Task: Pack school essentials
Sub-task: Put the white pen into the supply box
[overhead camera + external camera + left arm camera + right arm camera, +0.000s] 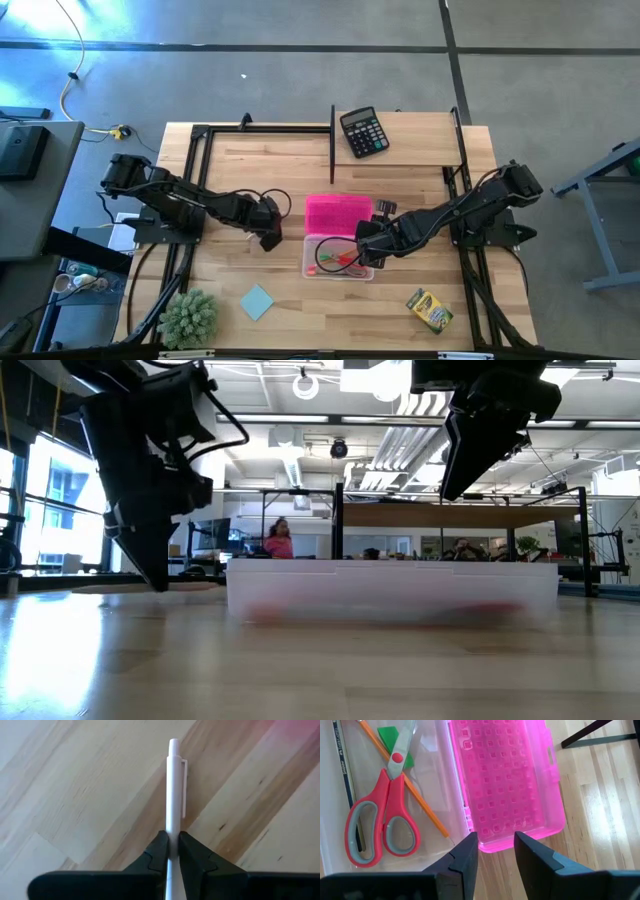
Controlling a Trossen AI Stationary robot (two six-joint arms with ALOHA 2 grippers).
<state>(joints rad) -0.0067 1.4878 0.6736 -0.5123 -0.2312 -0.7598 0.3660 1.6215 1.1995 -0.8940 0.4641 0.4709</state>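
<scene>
The clear case (pixel 338 258) lies open on the wooden counter (pixel 420 160), its pink lid (pixel 337 213) folded flat behind it. Inside the clear tray are the red-handled scissors (pixel 382 817), an orange pencil (pixel 405 782), a green eraser (pixel 392 742) and a dark pencil (pixel 344 762) along one wall.

The left claw (pixel 268 225) is beside the case on its left, closed tight on a white pen (pixel 173 790), which sticks out forward between the fingers. The right claw (pixel 367 240) hangs over the case edge, fingers partly apart and holding nothing.

The light blue notepad (pixel 257 301) and the crayon box (pixel 429 309) lie near the front edge, well apart, with free counter around them.
</scene>
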